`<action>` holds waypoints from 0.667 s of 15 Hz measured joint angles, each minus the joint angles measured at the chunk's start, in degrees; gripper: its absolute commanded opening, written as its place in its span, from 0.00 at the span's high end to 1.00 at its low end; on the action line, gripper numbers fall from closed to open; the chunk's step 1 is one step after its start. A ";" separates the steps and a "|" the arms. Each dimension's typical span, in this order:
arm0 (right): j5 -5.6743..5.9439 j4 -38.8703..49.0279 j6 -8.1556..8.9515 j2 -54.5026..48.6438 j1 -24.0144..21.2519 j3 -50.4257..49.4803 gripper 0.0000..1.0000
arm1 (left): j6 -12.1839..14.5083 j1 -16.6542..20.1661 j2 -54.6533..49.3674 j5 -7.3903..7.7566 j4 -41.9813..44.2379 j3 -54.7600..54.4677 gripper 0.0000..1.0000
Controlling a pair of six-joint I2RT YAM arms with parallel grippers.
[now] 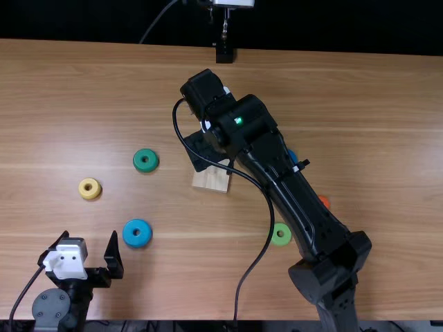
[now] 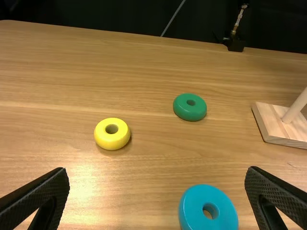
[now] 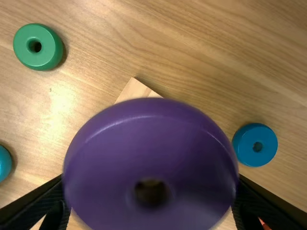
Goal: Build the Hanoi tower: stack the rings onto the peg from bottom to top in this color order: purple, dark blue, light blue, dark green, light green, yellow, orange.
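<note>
Squarely between right jaws, purple ring (image 3: pixel 151 153)

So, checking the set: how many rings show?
7: purple in the right pincer; top view: yellow, dark green, light blue left of the base; dark blue, orange, light green right. The right arm may hide more.

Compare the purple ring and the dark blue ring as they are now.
The purple ring is held in the right tool; the dark blue ring lies flat on the table.
The purple ring hides part of the wooden base in the right wrist view; the dark blue ring sits apart from it.
Both are round with a centre hole.
</note>
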 measured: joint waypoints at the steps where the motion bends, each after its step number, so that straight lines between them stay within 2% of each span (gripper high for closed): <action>1: 0.00 -0.17 0.02 0.00 0.00 0.00 0.00 | -0.02 0.00 -0.02 0.02 0.02 0.00 0.00; 8: 0.00 0.63 0.04 0.00 0.00 0.39 0.00 | -0.02 0.00 -0.02 0.00 0.00 0.00 0.00; 10: 0.02 0.66 0.09 0.00 0.00 3.56 0.00 | 0.00 0.00 0.00 0.00 0.02 0.00 0.00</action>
